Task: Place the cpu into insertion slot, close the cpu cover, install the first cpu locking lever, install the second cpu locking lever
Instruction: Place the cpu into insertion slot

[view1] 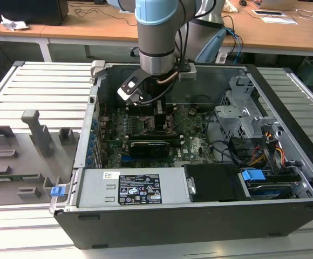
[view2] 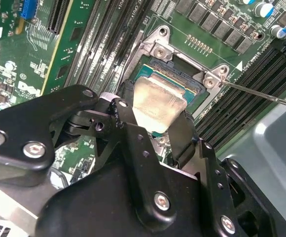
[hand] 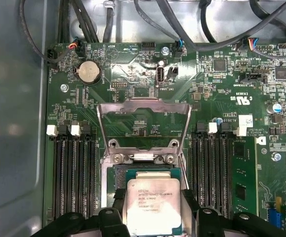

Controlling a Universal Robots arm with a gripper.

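My gripper (hand: 153, 219) is shut on the cpu (hand: 153, 203), a square chip with a silver face, held by two opposite edges between the black fingers (hand: 114, 217). The chip hangs over the insertion slot (hand: 129, 174) and hides most of its dark field; I cannot tell whether they touch. In the second wrist view the cpu (view2: 158, 101) sits between the fingertips (view2: 125, 101) just off the slot (view2: 182, 74). The cpu cover (hand: 143, 106) stands open, swung up behind the slot. A thin wire locking lever (view2: 261, 95) juts out sideways. In the exterior view the gripper (view1: 155, 116) is down inside the case.
Long black memory slots (hand: 71, 173) flank the socket on both sides. A long black card (view1: 148, 147) lies in front of it, with the power supply (view1: 132, 189) and a metal drive cage (view1: 248, 113) nearby. Cables (hand: 182, 19) run behind the board. A grey fixture tray (view1: 21, 156) sits outside.
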